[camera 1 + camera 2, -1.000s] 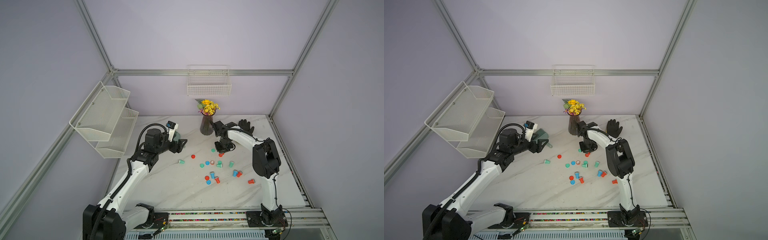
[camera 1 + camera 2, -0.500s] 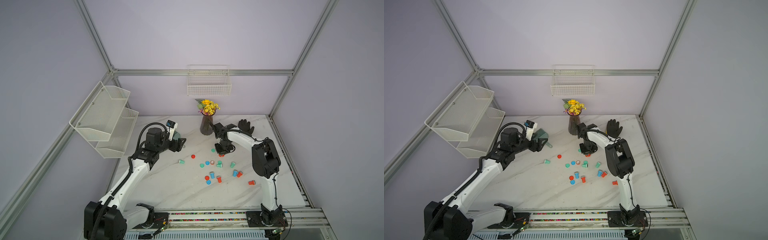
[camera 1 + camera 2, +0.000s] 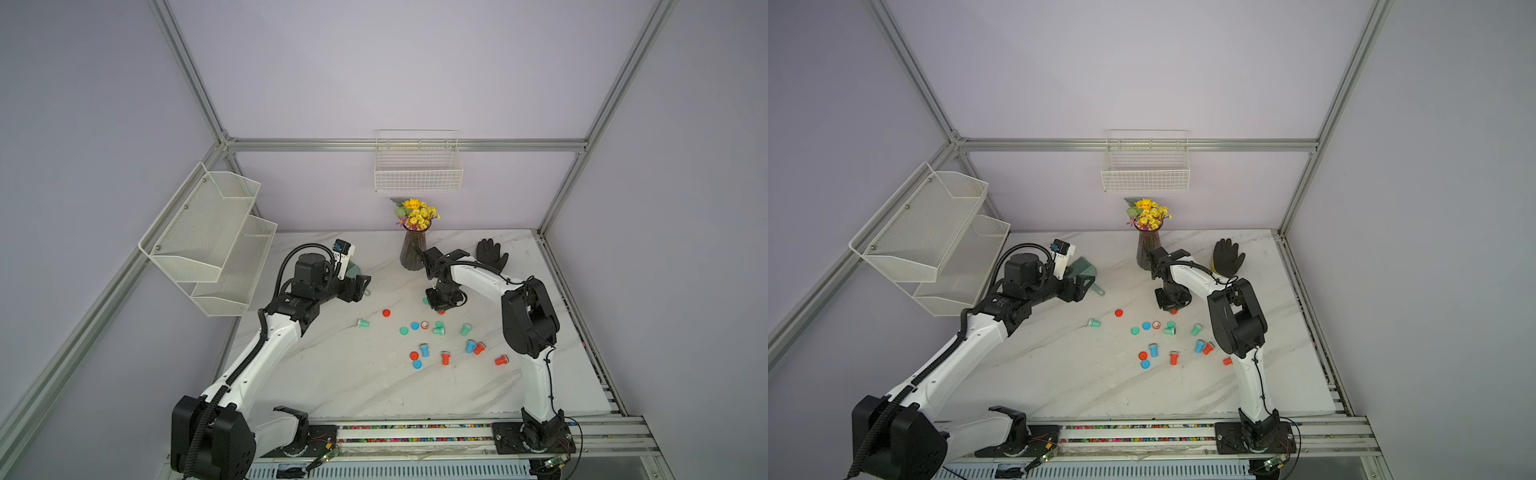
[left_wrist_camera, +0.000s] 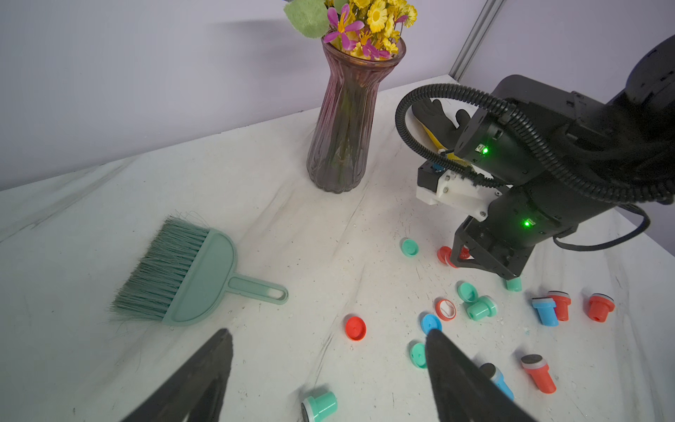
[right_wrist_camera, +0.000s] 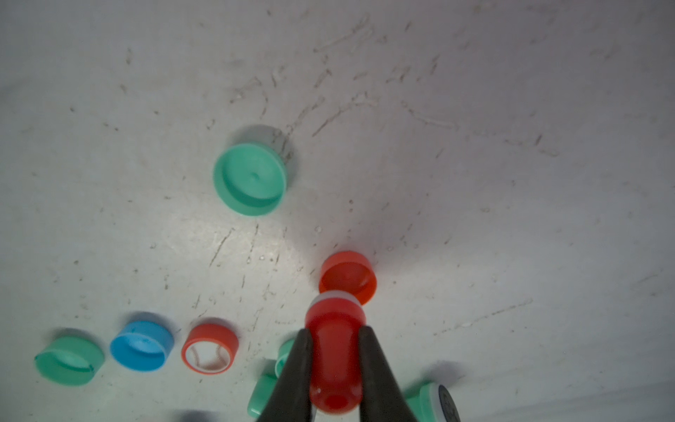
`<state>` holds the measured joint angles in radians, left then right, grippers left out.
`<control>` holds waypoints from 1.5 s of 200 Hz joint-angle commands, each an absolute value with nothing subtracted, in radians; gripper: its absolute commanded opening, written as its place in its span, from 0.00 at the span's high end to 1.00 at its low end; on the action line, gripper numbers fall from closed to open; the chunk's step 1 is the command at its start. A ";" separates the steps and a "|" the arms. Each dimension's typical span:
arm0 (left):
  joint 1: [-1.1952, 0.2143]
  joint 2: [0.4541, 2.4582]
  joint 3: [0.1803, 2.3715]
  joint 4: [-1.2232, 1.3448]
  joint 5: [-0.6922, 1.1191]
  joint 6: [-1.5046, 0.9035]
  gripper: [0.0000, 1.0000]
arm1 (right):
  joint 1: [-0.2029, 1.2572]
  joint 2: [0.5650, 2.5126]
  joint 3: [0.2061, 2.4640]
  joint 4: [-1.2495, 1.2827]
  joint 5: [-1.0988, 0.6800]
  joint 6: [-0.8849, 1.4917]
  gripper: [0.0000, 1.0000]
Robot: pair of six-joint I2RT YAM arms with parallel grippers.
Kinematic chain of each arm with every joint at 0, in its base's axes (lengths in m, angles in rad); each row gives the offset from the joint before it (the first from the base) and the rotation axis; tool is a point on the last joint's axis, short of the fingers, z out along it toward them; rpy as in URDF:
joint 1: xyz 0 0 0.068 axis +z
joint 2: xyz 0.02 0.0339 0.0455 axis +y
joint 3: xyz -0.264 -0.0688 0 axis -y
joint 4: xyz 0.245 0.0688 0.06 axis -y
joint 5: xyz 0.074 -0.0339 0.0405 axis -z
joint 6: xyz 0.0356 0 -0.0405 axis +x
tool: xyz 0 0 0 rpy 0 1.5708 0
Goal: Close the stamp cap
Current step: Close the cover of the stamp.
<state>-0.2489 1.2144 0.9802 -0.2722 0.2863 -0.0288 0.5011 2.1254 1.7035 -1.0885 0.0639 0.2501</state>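
Observation:
In the right wrist view my right gripper [image 5: 335, 332] is shut on the stem of a red stamp [image 5: 334, 361]. The stamp's white-rimmed face points down at an open red cap [image 5: 349, 277] lying on the table just beyond it. Whether they touch I cannot tell. In both top views the right gripper [image 3: 442, 305] [image 3: 1173, 305] hangs low over the marble table with a bit of red under it. My left gripper [image 4: 328, 332] [image 3: 359, 286] is open and holds nothing, raised over the table's left part.
Several loose teal, blue and red stamps and caps lie mid-table [image 3: 436, 332], including a teal cap [image 5: 250, 179] near the red cap. A teal brush [image 4: 190, 270], a flower vase [image 3: 411, 249] and a black glove [image 3: 490, 255] sit at the back. Wire shelves [image 3: 208, 241] hang at left.

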 commanded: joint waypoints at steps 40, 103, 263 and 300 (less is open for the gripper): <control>-0.245 1.213 1.011 -0.269 0.276 -0.012 0.17 | 0.503 2.142 1.733 -1.076 0.097 0.271 1.00; -0.245 1.216 1.015 -0.273 0.276 -0.014 0.17 | 0.502 2.151 1.730 -1.070 0.097 0.272 1.00; -0.245 1.219 1.019 -0.279 0.275 -0.016 0.17 | 0.504 2.167 1.747 -1.064 0.115 0.275 1.00; -0.245 1.220 1.017 -0.280 0.272 -0.016 0.17 | 0.504 2.173 1.738 -1.060 0.123 0.272 1.00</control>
